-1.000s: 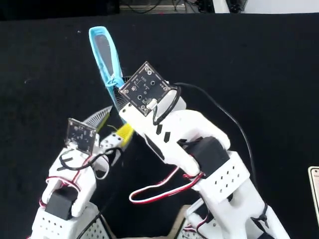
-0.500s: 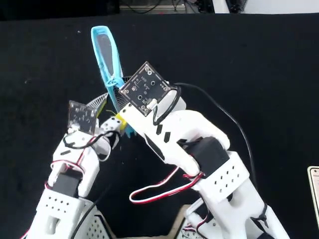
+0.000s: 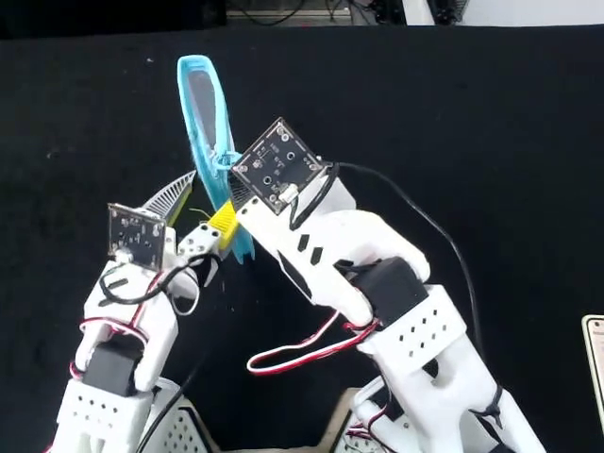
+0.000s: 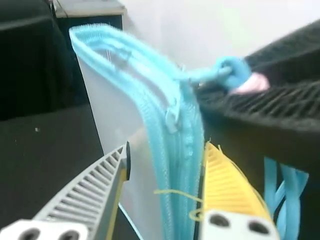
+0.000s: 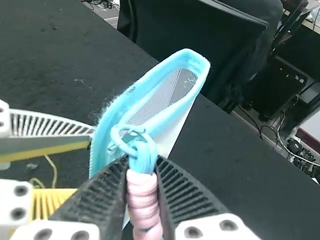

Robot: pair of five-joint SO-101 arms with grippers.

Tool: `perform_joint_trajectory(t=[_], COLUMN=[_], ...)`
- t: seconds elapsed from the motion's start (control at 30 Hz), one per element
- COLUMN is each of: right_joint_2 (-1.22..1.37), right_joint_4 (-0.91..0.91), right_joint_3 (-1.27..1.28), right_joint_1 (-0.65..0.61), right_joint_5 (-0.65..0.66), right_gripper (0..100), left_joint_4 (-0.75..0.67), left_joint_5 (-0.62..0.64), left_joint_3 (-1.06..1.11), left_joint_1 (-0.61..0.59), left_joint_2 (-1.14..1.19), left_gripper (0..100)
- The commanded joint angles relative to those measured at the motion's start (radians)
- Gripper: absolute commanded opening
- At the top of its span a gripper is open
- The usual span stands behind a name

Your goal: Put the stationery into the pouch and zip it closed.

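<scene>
The light blue pouch point(image 3: 203, 99) with see-through sides stands on edge over the black table, lifted at its near end. My right gripper point(image 3: 226, 176) is shut on the zipper pull, a pink bead on a blue cord point(image 5: 141, 192), with the pouch point(image 5: 160, 95) stretching away from its black fingers. My left gripper point(image 3: 200, 209) is open at the pouch's near end, grey finger point(image 4: 95, 190) on one side and yellow finger point(image 4: 225, 195) on the other. The blue zipper edge point(image 4: 172, 145) runs between them. What the pouch holds is hidden.
Black cloth point(image 3: 491, 132) covers the table on every side of the pouch. A pale card point(image 3: 595, 354) lies at the right edge. Both arms stand close together at the front, the right arm's red and white wires point(image 3: 302, 354) looping between them.
My left arm has swung up and left, and its fingers now straddle the pouch's near end. The pouch has shifted slightly right. The right gripper has kept its hold on the pull.
</scene>
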Motion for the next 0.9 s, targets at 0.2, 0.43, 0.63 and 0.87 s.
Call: perform_joint_trajectory(t=[0.2,0.43,0.63,0.87], right_joint_2=[-0.008,-0.101,-0.223,-0.309], right_joint_4=[-0.008,0.023,0.018,0.021], right_joint_3=[0.001,-0.001,0.090,0.255], right_joint_1=[0.023,0.023,0.020,0.023], right_joint_5=[-0.008,-0.008,-0.008,-0.008], right_gripper=[1.1,1.1,1.1,1.1], left_joint_4=[0.006,0.008,0.285,0.566], left_joint_5=[-0.005,-0.135,-0.295,-0.427], left_joint_3=[0.051,0.074,-0.140,-0.317], left_joint_1=[-0.007,0.001,0.065,0.150], left_joint_2=[-0.129,-0.258,-0.186,-0.005], left_gripper=[3,3,3,3])
